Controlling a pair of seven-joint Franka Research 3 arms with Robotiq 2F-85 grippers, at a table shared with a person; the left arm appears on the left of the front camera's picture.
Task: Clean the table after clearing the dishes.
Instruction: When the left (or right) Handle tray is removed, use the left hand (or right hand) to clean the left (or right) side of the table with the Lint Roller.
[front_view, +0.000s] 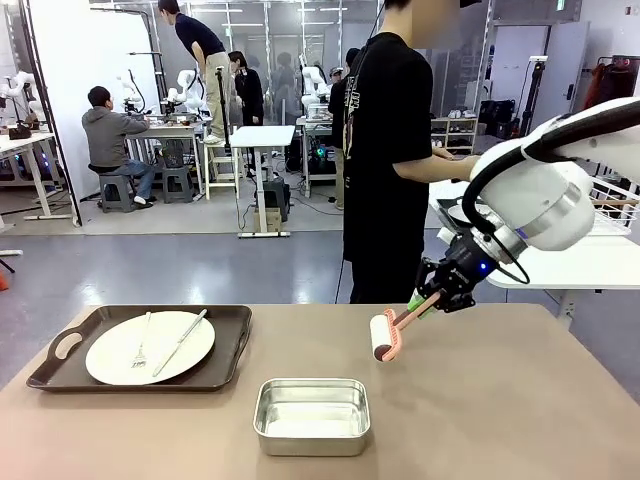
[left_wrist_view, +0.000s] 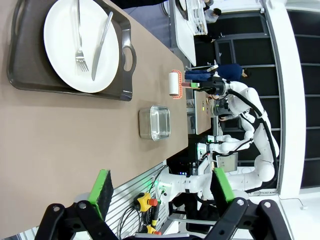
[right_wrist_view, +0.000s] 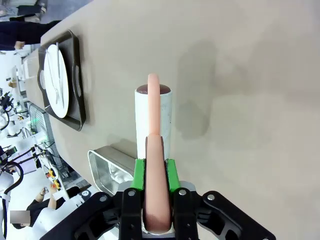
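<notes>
**Roller poised over the worktop, one tray waiting to be cleared**

Front view: the right end effector (front_view: 430, 300) is clenching the salmon-pink handle of a lint roller (front_view: 383, 337). The roller's white drum is hanging over the far part of the worktop (front_view: 500, 410), seemingly just above the matte tan surface. To the left, a dark brown tray (front_view: 60, 375) with cut-out handles is sitting on the worktop. It is carrying a round, glossy white plate (front_view: 110, 358), with a silver fork (front_view: 140, 347) and knife (front_view: 180, 342) lying across it. A small rectangular steel pan (front_view: 312, 443) is standing empty near the front edge. The person (front_view: 385, 150) is standing at the far side, reaching towards a white table (front_view: 590, 268).

Left wrist view: the left end effector (left_wrist_view: 161, 187) is hovering released, its green pads spread wide, well apart from the tray.

Right wrist view: the green pads (right_wrist_view: 139, 172) are pinching the smooth handle from both sides, and the drum is pointing at bare worktop.

As a judgement, the clearing is looking only partly done and the cleaning is about to begin. The next move is calling for the drum to be lowered flat and rolled over the bare stretch, keeping off the pan. The tray is going to need a level lift so the cutlery does not slide
</notes>
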